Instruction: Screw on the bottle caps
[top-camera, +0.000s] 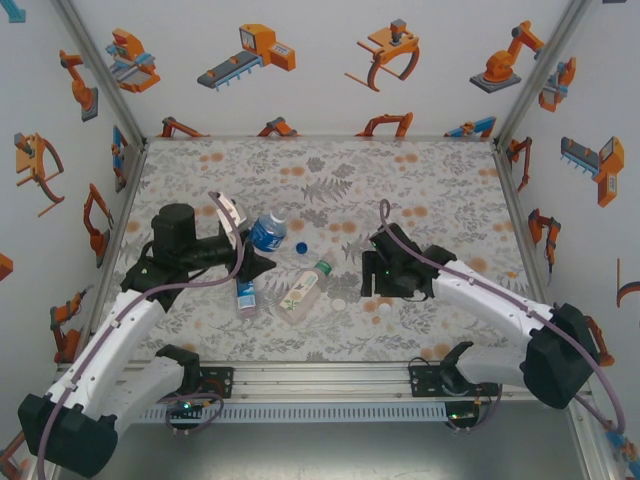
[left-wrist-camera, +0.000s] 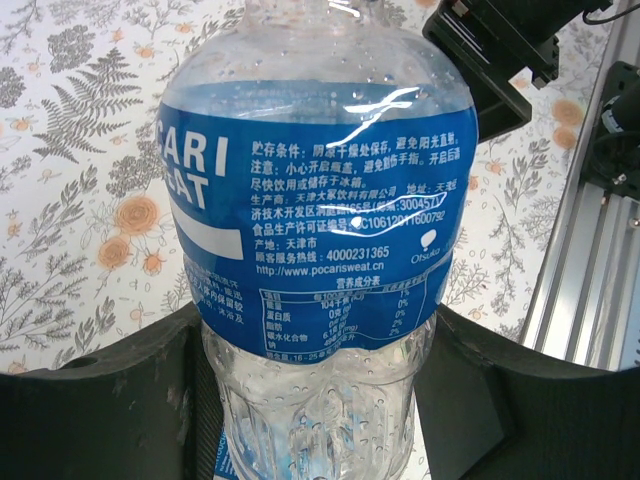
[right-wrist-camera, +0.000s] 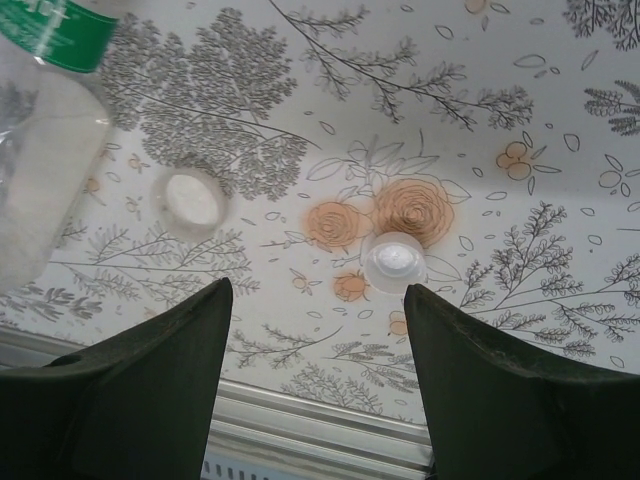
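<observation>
left claw (left-wrist-camera: 318, 335): clamped on the blue-label bottle (left-wrist-camera: 315, 200), held left of centre
right claw (right-wrist-camera: 315, 350): wide open, empty, white cap (right-wrist-camera: 393, 262) just ahead of its fingers (right-wrist-camera: 150, 390)
risk: cap's tiny and flat, fingers could skid it away or pinch it crooked, then it'd cross-thread
also: wider bottle (right-wrist-camera: 40, 150) lies close on its left, easy to bump and roll
room: open mat (top-camera: 440, 190) toward the far side, rail (right-wrist-camera: 320, 420) hems in the near edge

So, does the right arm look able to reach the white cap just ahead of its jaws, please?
Probably yes: the right arm has its jaws open and empty, and the white cap lies on bare table ahead of them, apart from the bottle.
</observation>
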